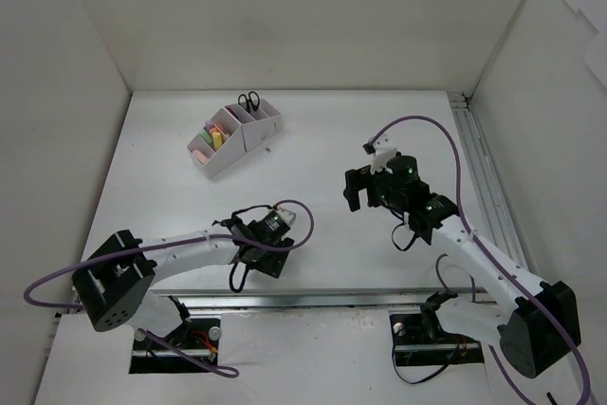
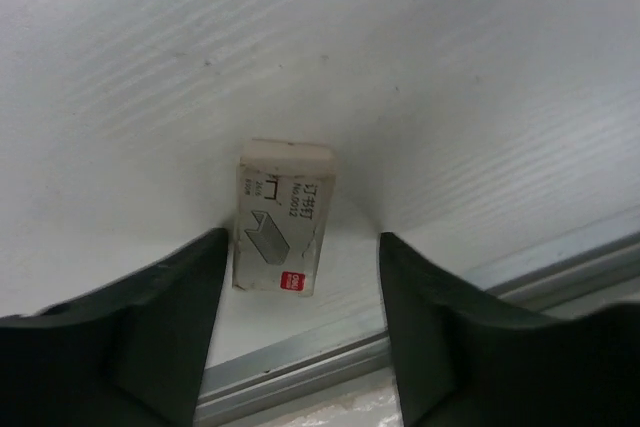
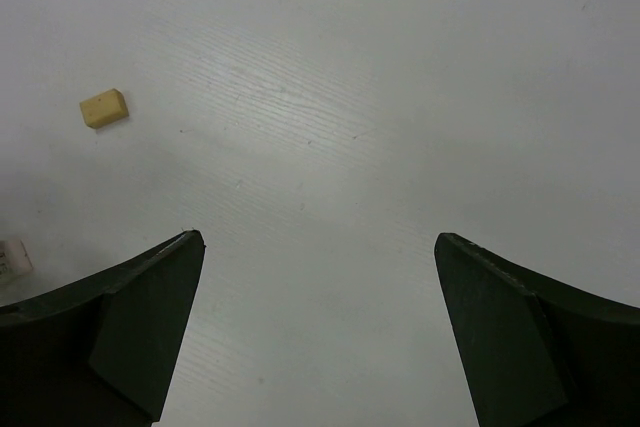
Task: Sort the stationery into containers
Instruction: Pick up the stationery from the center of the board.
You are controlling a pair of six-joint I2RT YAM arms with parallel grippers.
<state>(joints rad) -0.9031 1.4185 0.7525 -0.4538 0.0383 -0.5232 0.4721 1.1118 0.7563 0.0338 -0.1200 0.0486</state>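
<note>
A small white staple box (image 2: 283, 217) with a red mark lies flat on the table between the fingers of my left gripper (image 2: 302, 235). The jaws stand open. The box sits close beside the left finger (image 2: 190, 297), and a clear gap separates it from the right finger. In the top view this gripper (image 1: 270, 253) points down near the table's front edge and hides the box. The containers (image 1: 234, 138) stand at the back left, holding black-handled scissors (image 1: 248, 100) and coloured items. My right gripper (image 3: 318, 237) hovers wide open over bare table, right of centre (image 1: 355, 192).
A small yellow eraser (image 3: 104, 108) lies on the table ahead and to the left of the right gripper. A white item (image 3: 12, 257) shows at that view's left edge. A metal rail (image 2: 330, 357) runs along the table's front edge just in front of the staple box.
</note>
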